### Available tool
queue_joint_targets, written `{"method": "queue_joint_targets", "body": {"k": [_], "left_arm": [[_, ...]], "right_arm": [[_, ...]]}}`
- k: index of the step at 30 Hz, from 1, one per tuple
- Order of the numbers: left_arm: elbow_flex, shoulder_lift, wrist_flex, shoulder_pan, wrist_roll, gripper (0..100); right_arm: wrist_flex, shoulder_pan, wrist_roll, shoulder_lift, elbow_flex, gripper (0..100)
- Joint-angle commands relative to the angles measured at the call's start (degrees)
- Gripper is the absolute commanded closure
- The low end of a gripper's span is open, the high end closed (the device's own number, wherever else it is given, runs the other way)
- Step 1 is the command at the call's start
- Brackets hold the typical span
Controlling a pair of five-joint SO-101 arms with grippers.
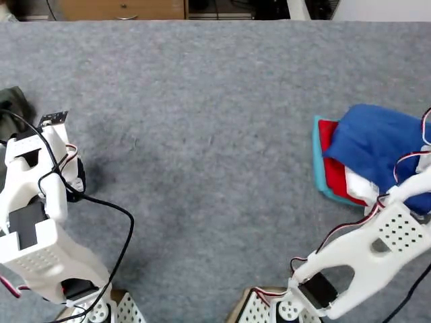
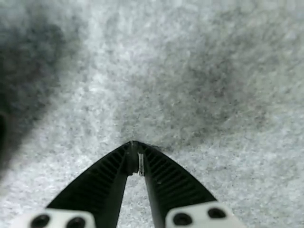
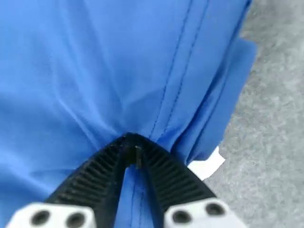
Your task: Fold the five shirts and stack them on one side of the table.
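Note:
A stack of folded shirts lies at the table's right side. A blue shirt [image 1: 377,145] is on top, with a red one [image 1: 333,175], a white one [image 1: 360,185] and a teal one [image 1: 316,161] showing under it. My right arm [image 1: 377,242] stretches from the front edge up to this stack. My right gripper [image 3: 135,145] is shut, its tips down on the blue shirt [image 3: 118,61], whose creases run toward them. My left arm [image 1: 34,202] stands at the table's left side. My left gripper [image 2: 135,147] is shut and holds nothing over the bare grey table [image 2: 190,71].
A grey felt cover [image 1: 202,134] spans the whole table. A dark green bundle [image 1: 13,102] sits at the far left edge beside my left arm. A black cable [image 1: 114,215] loops off that arm. Wooden furniture [image 1: 121,8] stands beyond the far edge.

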Motion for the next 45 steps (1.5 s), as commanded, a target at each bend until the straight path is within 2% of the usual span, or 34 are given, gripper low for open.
{"method": "queue_joint_targets", "body": {"k": [1,4,12,15,22,28,32,38,45], "left_arm": [[0.0,-0.4,-1.49,-0.53,-0.53,98],[0.0,-0.4,-1.49,-0.53,-0.53,98],[-0.18,-0.92,-1.05,-3.6,0.35,98],[-2.37,-2.07,0.79,-7.3,1.32,98],[-14.24,-10.24,11.43,-18.29,1.23,98],[-21.89,-13.41,12.31,-27.96,1.14,98],[-24.88,-11.21,12.22,-31.47,0.97,97],[-29.27,-2.95,11.87,-36.48,0.97,77],[-35.08,13.85,0.7,-38.42,1.14,75]], "right_arm": [[3.34,-1.01,1.23,-1.1,-7.52,99.4],[8.53,-1.01,1.23,-3.56,-16.57,99.4],[8.44,-1.1,1.23,-18.51,-26.68,99.4],[8.35,-2.15,1.23,-23.6,-26.42,99.4],[8.44,-7.25,1.23,-28.0,-26.42,99.4],[8.44,-14.46,1.23,-32.31,-25.98,99.4],[8.44,-19.3,1.23,-36.53,-18.68,99.4],[8.44,-26.33,1.23,-45.67,1.89,99.4],[8.35,-33.54,4.22,-54.73,20.53,99.4]]}}
